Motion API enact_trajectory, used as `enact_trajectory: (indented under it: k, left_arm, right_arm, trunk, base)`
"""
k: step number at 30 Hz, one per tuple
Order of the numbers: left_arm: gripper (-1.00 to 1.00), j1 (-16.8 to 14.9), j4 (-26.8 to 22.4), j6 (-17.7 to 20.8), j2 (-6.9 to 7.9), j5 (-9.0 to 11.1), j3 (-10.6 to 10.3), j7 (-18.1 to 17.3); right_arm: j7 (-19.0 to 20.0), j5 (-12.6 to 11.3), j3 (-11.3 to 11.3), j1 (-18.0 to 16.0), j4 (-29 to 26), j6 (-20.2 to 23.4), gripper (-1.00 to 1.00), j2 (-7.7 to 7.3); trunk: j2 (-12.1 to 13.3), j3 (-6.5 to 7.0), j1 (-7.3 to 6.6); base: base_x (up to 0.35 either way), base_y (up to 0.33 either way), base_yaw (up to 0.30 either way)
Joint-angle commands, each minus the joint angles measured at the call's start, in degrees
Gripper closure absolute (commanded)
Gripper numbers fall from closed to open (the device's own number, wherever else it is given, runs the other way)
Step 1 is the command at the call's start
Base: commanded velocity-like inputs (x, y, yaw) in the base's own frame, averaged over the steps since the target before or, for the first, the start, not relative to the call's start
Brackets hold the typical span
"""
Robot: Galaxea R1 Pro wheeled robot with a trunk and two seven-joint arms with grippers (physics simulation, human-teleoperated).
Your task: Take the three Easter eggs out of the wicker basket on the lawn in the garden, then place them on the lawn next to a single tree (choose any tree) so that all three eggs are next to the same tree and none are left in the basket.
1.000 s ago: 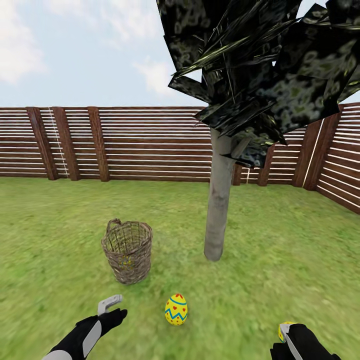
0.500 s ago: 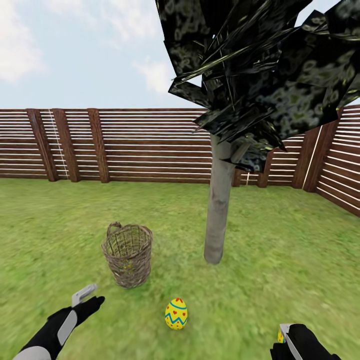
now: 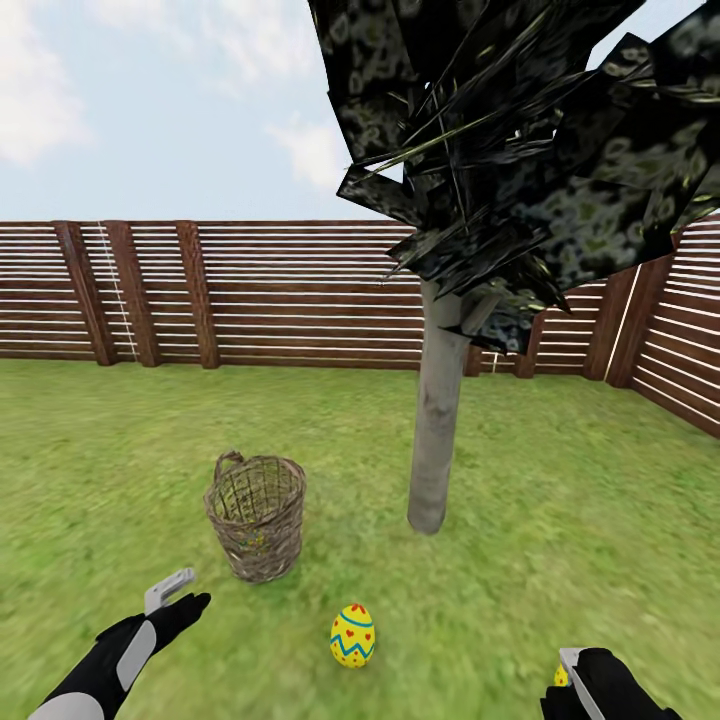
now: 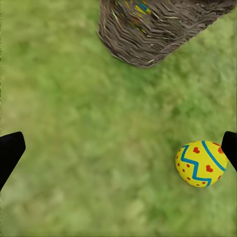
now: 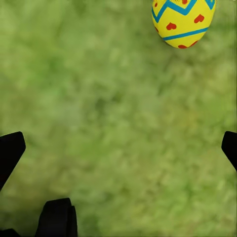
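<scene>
The wicker basket (image 3: 255,515) stands upright on the lawn (image 3: 560,500), left of the tree (image 3: 437,430) with its pale trunk. One yellow Easter egg (image 3: 352,635) lies on the grass in front of both. My left gripper (image 3: 172,592) hovers open and empty low to the left of that egg. In the left wrist view the gripper (image 4: 118,153) looks down on the egg (image 4: 201,163) and the basket (image 4: 153,29), where a coloured patch (image 4: 140,7) shows through the weave. My right gripper (image 5: 118,150) is open over grass, with an egg (image 5: 182,19) lying beyond it.
A brown slatted fence (image 3: 300,290) closes the garden at the back and on the right. The tree's dark crown (image 3: 520,150) hangs overhead. A sliver of yellow egg (image 3: 561,677) peeks out beside my right gripper (image 3: 577,672).
My left arm swung left and a little higher in the picture, away from the egg, then held still. The right arm stayed put. The head view shifted slightly.
</scene>
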Motion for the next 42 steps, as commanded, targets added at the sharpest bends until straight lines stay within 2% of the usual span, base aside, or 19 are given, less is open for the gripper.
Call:
enact_trajectory:
  k: [1,9,32,36,42]
  left_arm:
    - [-1.00,0.0,-0.1,0.4,-0.04,0.3,0.4,-0.2]
    - [-1.00,0.0,0.2,0.1,-0.04,0.2,0.4,-0.2]
    - [-1.00,0.0,0.3,0.2,-0.15,0.2,0.3,-0.2]
    - [-1.00,0.0,0.7,0.2,-0.17,0.2,0.3,-0.2]
    - [-1.00,0.0,2.0,0.1,-0.17,0.2,0.3,-0.2]
  right_arm:
    - [0.2,0.3,-0.1,0.0,-0.1,0.3,-1.00,0.02]
    - [0.2,0.3,-0.2,0.0,-0.1,0.3,-1.00,0.02]
    - [0.4,0.0,-0.1,0.0,-0.1,0.2,-1.00,0.11]
    - [0.2,0.5,0.0,0.0,-0.1,0.3,-1.00,0.45]
    - [0.1,0.6,0.0,0.0,-0.1,0.3,-1.00,0.56]
  trunk:
    - [0.0,-0.06,-0.01]
    - [0.0,-0.06,-0.01]
    - [0.0,-0.06,-0.01]
    - [0.0,-0.06,-0.01]
    - [0.0,-0.07,-0.01]
  base:
    - [0.000,0.000,0.000]
    - [-0.050,0.077,0.000]
    - [-0.127,0.291,0.000]
    - [-0.015,0.077,0.013]
    - [-0.001,0.004,0.249]
